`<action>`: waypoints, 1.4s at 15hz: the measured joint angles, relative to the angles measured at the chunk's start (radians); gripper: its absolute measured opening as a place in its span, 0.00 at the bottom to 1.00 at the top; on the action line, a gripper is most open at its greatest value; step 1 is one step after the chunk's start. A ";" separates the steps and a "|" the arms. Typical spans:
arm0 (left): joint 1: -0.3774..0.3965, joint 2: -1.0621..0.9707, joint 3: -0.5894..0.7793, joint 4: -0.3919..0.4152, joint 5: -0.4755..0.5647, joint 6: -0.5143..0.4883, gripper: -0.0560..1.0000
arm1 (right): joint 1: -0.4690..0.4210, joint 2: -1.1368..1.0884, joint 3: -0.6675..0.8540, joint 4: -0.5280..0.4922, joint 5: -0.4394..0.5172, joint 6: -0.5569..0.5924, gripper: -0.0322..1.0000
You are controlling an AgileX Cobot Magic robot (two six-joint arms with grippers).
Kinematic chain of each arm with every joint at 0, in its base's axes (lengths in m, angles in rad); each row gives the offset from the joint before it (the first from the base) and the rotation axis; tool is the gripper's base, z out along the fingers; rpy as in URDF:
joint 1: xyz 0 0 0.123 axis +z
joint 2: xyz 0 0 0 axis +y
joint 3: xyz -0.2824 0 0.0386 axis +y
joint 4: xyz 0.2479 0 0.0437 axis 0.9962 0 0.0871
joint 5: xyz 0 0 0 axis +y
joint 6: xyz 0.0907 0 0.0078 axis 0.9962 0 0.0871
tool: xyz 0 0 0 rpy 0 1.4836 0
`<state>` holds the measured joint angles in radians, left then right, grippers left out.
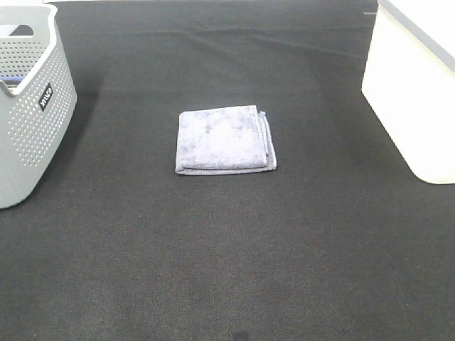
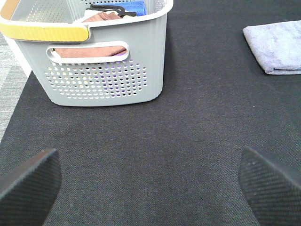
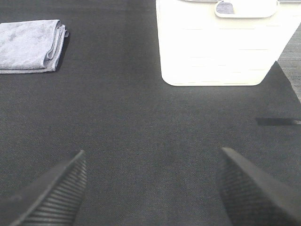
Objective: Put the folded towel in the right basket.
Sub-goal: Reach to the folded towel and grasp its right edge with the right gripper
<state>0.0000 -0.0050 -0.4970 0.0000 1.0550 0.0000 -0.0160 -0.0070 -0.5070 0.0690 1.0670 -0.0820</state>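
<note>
A folded lilac-grey towel (image 1: 225,139) lies flat in the middle of the black mat. It also shows in the left wrist view (image 2: 276,46) and in the right wrist view (image 3: 30,45). The right basket (image 1: 416,89) is white and stands at the right edge; the right wrist view shows its wall (image 3: 218,52) and a handle slot. Neither gripper shows in the high view. My left gripper (image 2: 150,186) is open and empty, well above bare mat. My right gripper (image 3: 150,188) is open and empty too, well short of the towel and the basket.
A grey perforated basket (image 1: 32,106) stands at the left edge; the left wrist view shows its wall (image 2: 101,77), a yellow rim and folded cloths inside. Black mat (image 1: 227,256) covers the table.
</note>
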 joint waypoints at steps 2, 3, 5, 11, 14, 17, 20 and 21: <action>0.000 0.000 0.000 0.000 0.000 0.000 0.98 | 0.000 0.000 0.000 0.000 0.000 0.000 0.74; 0.000 0.000 0.000 0.000 0.000 0.000 0.98 | 0.000 0.000 0.000 0.000 0.000 0.000 0.74; 0.000 0.000 0.000 0.000 0.000 0.000 0.98 | 0.000 0.000 0.000 0.000 0.000 0.000 0.74; 0.000 0.000 0.000 0.000 0.000 0.000 0.98 | 0.000 0.000 0.000 0.000 0.000 0.000 0.74; 0.000 0.000 0.000 0.000 0.000 0.000 0.98 | 0.000 0.000 0.000 0.000 0.000 0.000 0.74; 0.000 0.000 0.000 0.000 0.000 0.000 0.98 | 0.000 0.000 0.000 0.000 0.000 0.000 0.74; 0.000 0.000 0.000 0.000 0.000 0.000 0.98 | 0.000 0.000 0.000 0.000 0.000 0.000 0.74; 0.000 0.000 0.000 0.000 0.000 0.000 0.98 | 0.000 0.000 0.000 0.000 0.000 0.000 0.74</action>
<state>0.0000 -0.0050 -0.4970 0.0000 1.0550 0.0000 -0.0160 -0.0070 -0.5070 0.0690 1.0670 -0.0820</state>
